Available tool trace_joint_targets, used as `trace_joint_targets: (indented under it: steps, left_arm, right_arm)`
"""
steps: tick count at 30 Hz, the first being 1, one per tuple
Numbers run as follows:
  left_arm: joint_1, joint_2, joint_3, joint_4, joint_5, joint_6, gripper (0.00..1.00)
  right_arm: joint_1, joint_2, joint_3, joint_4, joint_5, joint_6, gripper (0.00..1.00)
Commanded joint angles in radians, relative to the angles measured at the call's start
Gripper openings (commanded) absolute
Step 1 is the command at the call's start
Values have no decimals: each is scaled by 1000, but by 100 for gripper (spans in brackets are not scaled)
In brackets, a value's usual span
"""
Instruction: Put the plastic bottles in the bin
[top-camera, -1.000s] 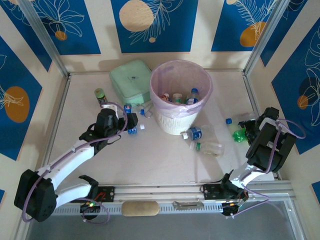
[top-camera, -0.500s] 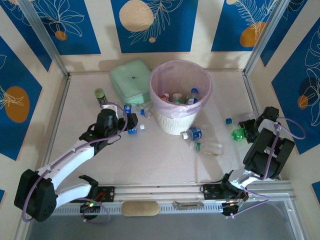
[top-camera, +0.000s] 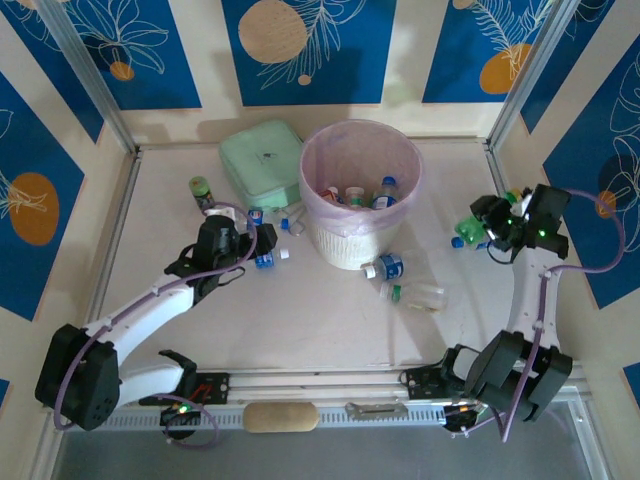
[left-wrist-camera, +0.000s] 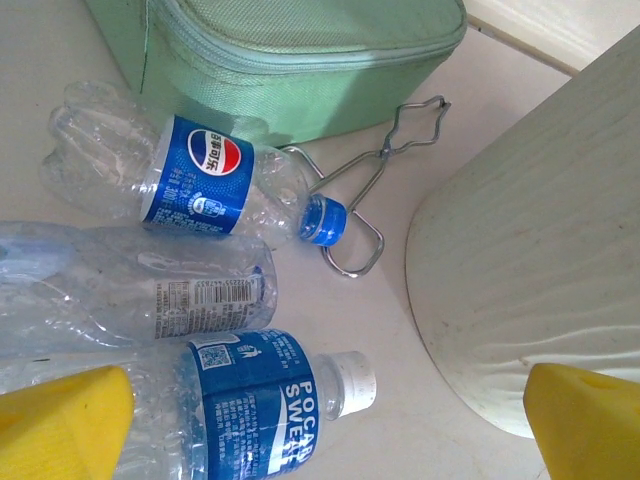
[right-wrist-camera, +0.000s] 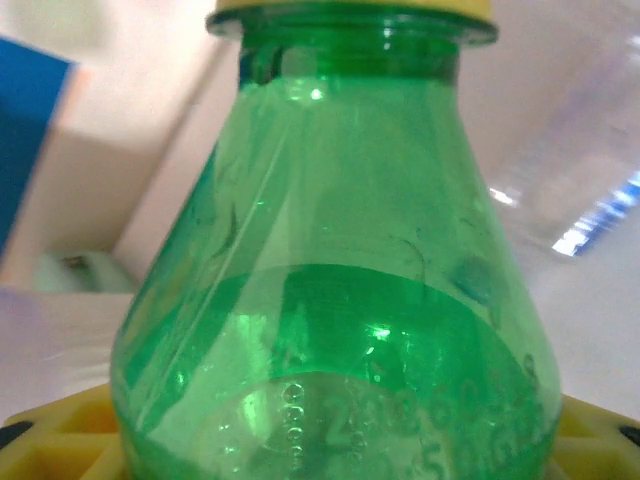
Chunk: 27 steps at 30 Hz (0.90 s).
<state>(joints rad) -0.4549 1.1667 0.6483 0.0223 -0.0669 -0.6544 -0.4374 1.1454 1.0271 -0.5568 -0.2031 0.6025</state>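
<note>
One bin (top-camera: 347, 246), one green bottle (right-wrist-camera: 335, 290), one mint-green box (top-camera: 262, 160)

Green bottle (right-wrist-camera: 330, 300) base cut off at bottom edge; background blurred. Bin (left-wrist-camera: 530, 250) cropped right; white-capped bottle (left-wrist-camera: 270, 400) left of bin runs off frame. Bottles inside bin (top-camera: 355, 195) partly hidden.

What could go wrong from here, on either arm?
1. The right jaws hold the green bottle by its smooth, rounded body; it may slip on the way to the bin.
2. The left jaws stand open over the Pocari Sweat bottle, with a crumpled clear bottle right beside it and the bin wall by one pad; closing could catch either.
</note>
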Motion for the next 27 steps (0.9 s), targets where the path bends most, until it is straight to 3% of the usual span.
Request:
trace_joint_targets:
  steps: [1,19,27]
  left_arm:
    - [13,2,5,28,25,-20,100]
    - [15,-47,-24,-3,15,-24,100]
    - [15,-80,-36,-26,8,-30,100]
  right_arm:
    - [69,-40,105,-20,-97,3,56]
    - [556,77,526,57,-19,-49,55]
    - [725,219,655,41,126,-181,55]
